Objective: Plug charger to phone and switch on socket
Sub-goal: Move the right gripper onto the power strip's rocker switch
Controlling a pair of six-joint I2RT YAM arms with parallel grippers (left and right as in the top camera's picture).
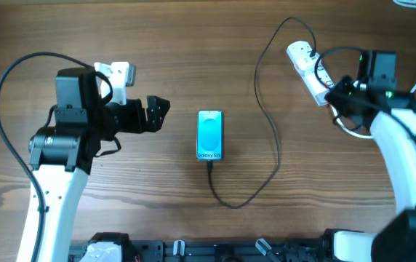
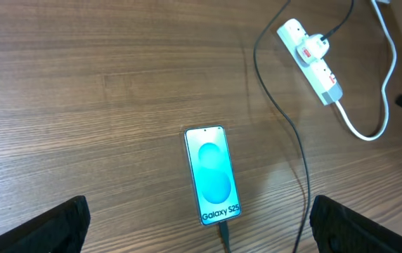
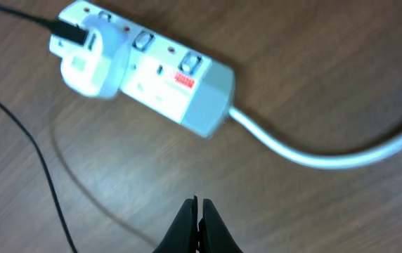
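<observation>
Your right fingers (image 3: 185, 228), clenched, hover near the white elongated power strip (image 3: 169, 77); press its small switch (image 3: 143, 40) squarely. Left fingers (image 2: 53, 228) gape.

A brown wood-grain table (image 1: 121, 36) fills every view, its grain running left to right in the overhead picture. A black rail (image 1: 193, 251) runs along its near edge. Light is soft and even, casting only faint shadows on the tabletop.
</observation>
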